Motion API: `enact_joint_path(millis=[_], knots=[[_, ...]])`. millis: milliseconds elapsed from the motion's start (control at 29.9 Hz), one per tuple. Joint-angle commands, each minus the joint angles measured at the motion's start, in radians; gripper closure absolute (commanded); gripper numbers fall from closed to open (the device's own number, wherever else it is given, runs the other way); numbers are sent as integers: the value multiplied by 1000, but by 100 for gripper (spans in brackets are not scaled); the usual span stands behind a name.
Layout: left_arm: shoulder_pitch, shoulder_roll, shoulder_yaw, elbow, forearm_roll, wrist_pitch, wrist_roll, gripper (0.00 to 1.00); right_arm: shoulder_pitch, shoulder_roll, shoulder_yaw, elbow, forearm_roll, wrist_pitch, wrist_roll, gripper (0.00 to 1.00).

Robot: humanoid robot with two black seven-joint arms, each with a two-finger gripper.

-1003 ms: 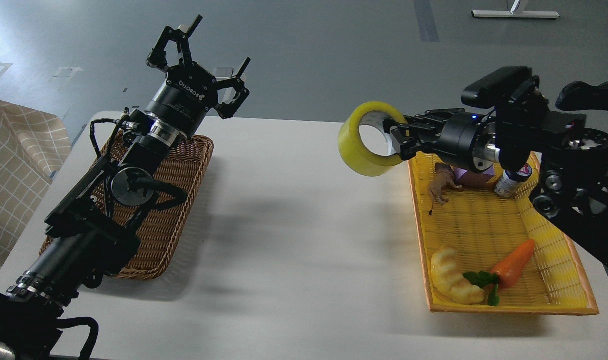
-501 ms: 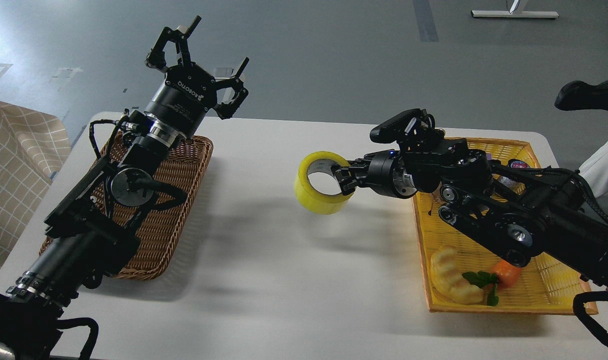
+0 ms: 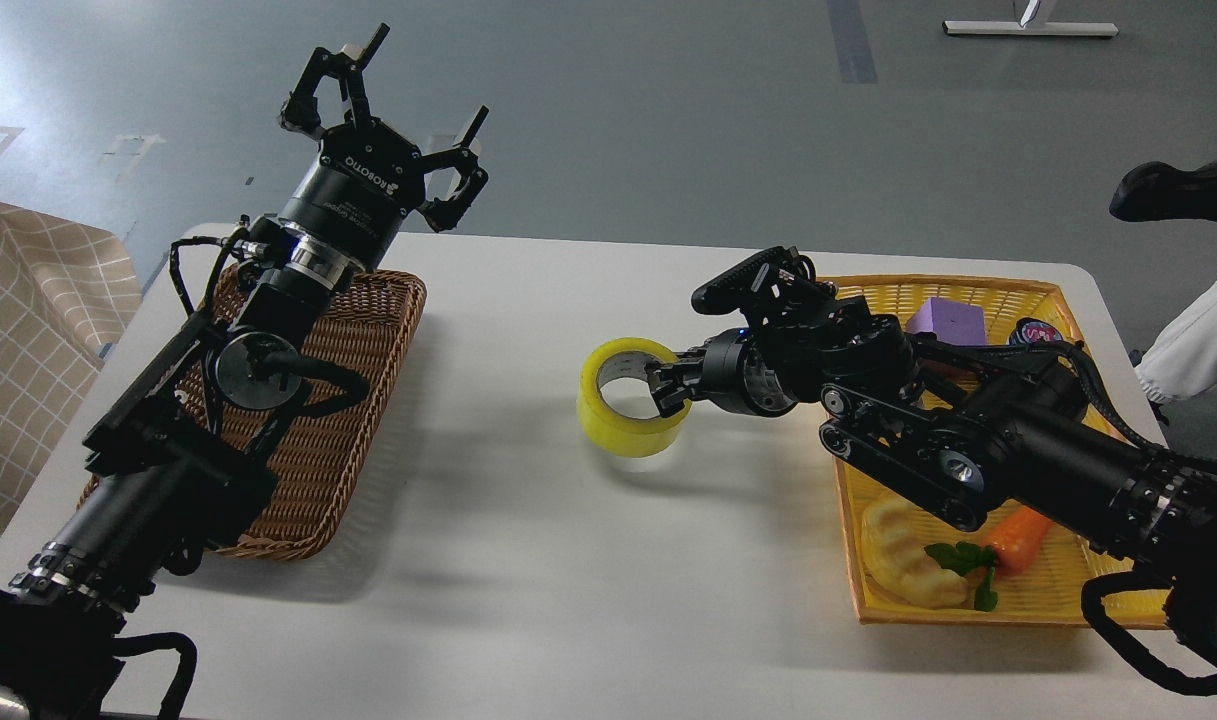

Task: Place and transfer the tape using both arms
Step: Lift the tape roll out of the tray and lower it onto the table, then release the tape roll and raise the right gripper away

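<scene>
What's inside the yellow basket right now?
Yellow basket holds a croissant toy, carrot, purple block and a can; the right arm covers its middle.

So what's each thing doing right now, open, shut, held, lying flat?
tape: gripped at its rim, low over the table
right gripper: shut on the tape
left gripper: open, raised, holding nothing
wicker basket: flat on the table
yellow tray: flat, holding toys

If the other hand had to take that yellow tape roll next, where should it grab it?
Probably the roll's left wall. The tape sits near the middle of the table, hole facing up and slightly toward the viewer. The right hand pinches its right wall, one finger inside the core. The open left hand, raised above the wicker basket, could come down from the left, one finger inside, one outside.
</scene>
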Motion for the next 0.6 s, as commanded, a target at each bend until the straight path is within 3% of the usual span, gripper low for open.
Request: enact_joint_path(millis=[0, 568], knots=[[0, -2, 0, -2, 0, 0, 0, 2, 3, 31, 0, -46, -5, 0, 0, 100], [0, -4, -2, -3, 0, 0, -1, 2, 5, 89, -61, -163, -8, 0, 0, 100]])
